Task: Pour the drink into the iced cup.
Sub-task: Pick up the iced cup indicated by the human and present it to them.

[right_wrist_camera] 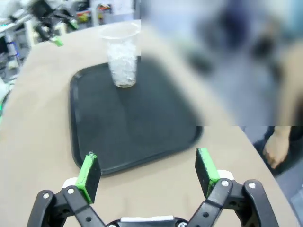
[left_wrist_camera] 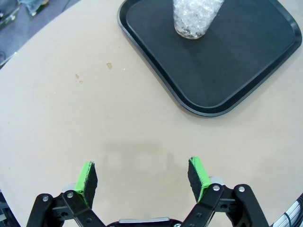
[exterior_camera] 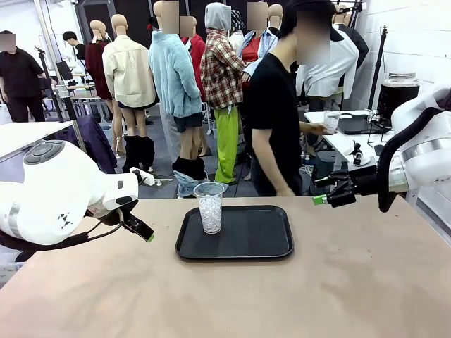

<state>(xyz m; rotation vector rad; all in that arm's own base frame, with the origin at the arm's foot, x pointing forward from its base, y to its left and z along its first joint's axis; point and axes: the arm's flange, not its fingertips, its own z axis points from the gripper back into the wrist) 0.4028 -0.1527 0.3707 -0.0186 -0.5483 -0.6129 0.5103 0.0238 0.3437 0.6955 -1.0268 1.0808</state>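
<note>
Pouring waits: cup (exterior_camera: 210,208) stands on tray (exterior_camera: 257,236), left gripper (left_wrist_camera: 142,174) and right gripper (right_wrist_camera: 147,169) are wide and empty, so drink must come first.

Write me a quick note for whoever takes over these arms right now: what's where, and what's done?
Left gripper: open, empty, over the table left of the tray.
Right gripper: open, empty, right of the tray.
Iced cup: upright on the black tray, ice only.
A dark lidded jar in the background, far right, may be the drink.
Done: nothing poured. Left: fetch the drink, pour it into the cup.
</note>
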